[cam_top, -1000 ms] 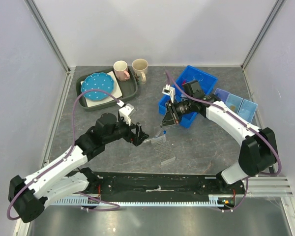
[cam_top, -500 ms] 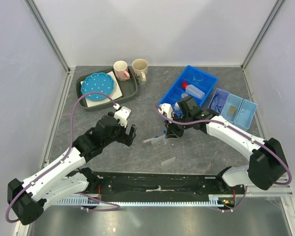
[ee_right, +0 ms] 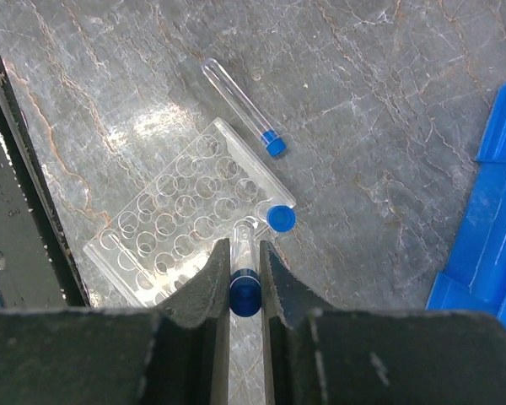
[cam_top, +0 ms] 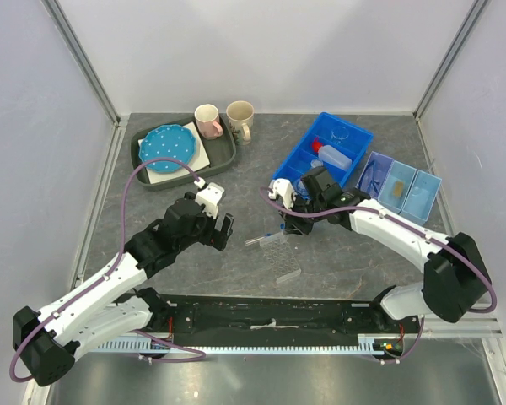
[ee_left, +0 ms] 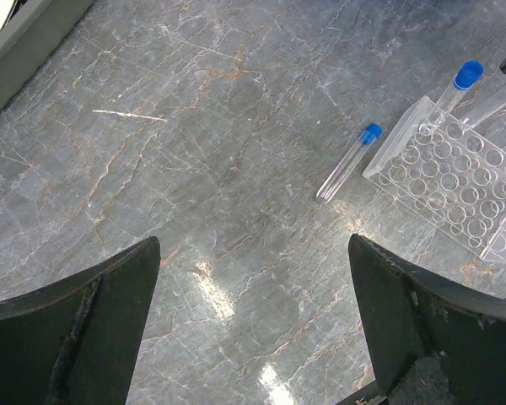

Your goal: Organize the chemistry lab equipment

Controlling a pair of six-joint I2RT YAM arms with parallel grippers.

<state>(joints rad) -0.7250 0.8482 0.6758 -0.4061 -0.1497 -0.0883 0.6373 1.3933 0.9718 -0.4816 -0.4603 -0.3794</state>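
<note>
Since our right gripper [ee_right: 244,253] clamps a tube [ee_right: 245,294] over the rack [ee_right: 164,232], we should square it upright above a free hole before lowering; our left gripper [ee_left: 253,245] gapes empty.

You see two arms of the same make, the left arm [cam_top: 110,283] and the right arm [cam_top: 396,221]: white shell links between rounded black joints. A thin purple cable [cam_top: 133,184] runs in loops along each arm. A small white camera block [cam_top: 209,193] sits on each wrist. The fingers [ee_left: 80,337] are matt black, thick and wedge-shaped.
</note>
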